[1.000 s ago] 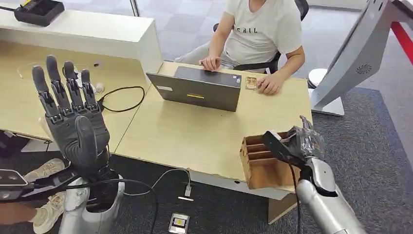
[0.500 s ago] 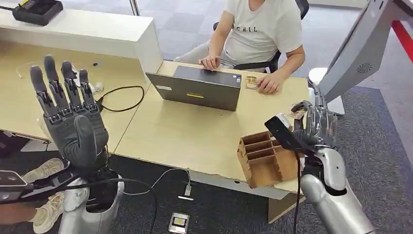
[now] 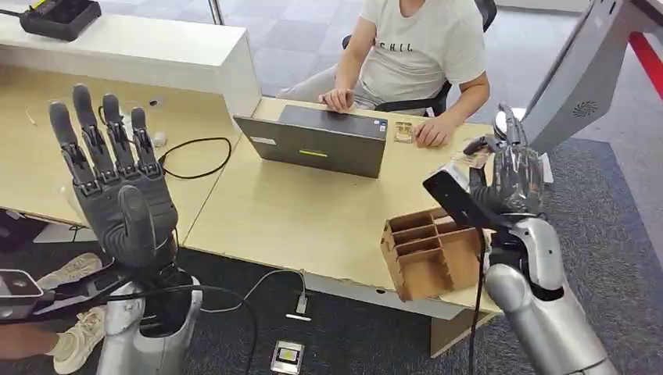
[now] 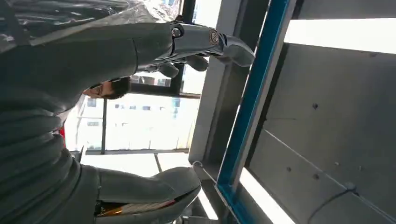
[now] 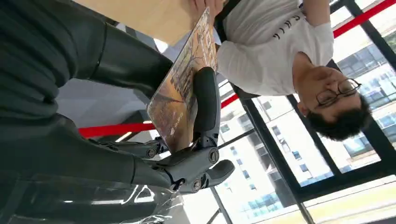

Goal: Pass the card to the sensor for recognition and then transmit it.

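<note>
At about three o'clock in the head view, above the desk's [image 3: 313, 219] right end, the right hand [image 3: 508, 176] was raised with its fingers pointing up. In the right wrist view its thumb and a dark finger [image 5: 206, 100] pinched a card [image 5: 182, 93] with a brownish printed picture; the card stood edge-on toward the person [image 5: 289, 56] beyond it. In the head view the card [image 3: 474, 158] showed as a thin sliver at the hand's left side, above and apart from the wooden box [image 3: 430, 250] with open compartments, which sat at the desk's front corner around four o'clock.

At nine o'clock the left hand [image 3: 117, 187] was held upright, palm toward the camera, fingers straight and spread wide, holding nothing.

At twelve o'clock a person in a white T-shirt [image 3: 422, 47] sat behind the desk, one hand on a grey laptop [image 3: 317, 141], the other resting beside a small card-like object [image 3: 403, 132] on the desk. A black cable [image 3: 195, 156] looped on the desk at ten o'clock. A grey slanted stand [image 3: 571, 86] rose at two o'clock, just beyond the right hand.
</note>
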`<state>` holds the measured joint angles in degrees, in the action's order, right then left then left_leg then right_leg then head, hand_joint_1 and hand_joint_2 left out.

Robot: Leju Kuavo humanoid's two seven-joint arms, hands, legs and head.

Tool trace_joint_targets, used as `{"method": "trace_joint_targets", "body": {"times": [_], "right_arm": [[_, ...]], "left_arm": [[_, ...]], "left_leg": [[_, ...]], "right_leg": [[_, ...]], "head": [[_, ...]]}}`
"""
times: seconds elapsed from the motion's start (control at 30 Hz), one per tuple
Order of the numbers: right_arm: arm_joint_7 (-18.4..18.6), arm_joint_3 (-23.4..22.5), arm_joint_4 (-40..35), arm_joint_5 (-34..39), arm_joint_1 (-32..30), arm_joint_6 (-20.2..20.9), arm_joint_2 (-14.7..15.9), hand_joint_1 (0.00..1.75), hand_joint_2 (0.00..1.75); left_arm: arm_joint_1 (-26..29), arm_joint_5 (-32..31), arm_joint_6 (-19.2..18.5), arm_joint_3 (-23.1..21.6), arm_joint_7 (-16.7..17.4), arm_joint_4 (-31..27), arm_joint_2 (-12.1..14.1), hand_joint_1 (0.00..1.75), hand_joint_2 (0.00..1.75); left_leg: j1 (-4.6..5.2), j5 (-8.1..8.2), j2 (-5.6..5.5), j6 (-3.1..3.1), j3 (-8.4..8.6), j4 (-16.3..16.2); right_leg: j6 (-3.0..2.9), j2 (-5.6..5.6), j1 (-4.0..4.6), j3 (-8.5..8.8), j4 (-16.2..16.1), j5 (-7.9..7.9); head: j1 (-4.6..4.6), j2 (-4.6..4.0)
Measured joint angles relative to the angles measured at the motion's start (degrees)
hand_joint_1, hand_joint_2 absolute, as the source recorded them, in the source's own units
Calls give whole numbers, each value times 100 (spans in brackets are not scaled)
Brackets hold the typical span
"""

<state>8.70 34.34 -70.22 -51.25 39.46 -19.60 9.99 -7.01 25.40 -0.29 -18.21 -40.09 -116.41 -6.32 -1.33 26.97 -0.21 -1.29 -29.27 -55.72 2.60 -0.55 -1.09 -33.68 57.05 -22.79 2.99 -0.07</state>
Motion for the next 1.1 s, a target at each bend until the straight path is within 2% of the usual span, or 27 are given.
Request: {"method": "trace_joint_targets", "body": {"times": [0.2,0.47,0.8,1.1], "right_arm": [[-140,206,986,-201,714,312,-367,175,175],[-164,489,2137,-334,1175,306,-841,175,175],[-153,642,3082,-330,1523,231,-1139,175,175],[-212,730,3553,-308,1603,218,-1285,175,175]], "left_arm": [[-141,83,-280,-13,0,173,-153,0,175],[-216,138,-408,-15,11,371,-277,0,175],[-287,188,-531,-11,11,549,-312,0,175],[-306,201,-537,18,11,586,-321,0,175]], "left_leg": [[0,-1,-3,0,-3,0],[-1,0,-3,0,-15,-1],[0,0,-3,0,-16,-2],[0,0,-3,0,-17,-1]], "right_leg": [[0,1,0,-4,2,0],[0,1,1,-20,4,0],[0,1,1,-21,3,0],[0,0,1,-21,3,0]], "head": [[2,0],[0,0],[2,0],[2,0]]}}
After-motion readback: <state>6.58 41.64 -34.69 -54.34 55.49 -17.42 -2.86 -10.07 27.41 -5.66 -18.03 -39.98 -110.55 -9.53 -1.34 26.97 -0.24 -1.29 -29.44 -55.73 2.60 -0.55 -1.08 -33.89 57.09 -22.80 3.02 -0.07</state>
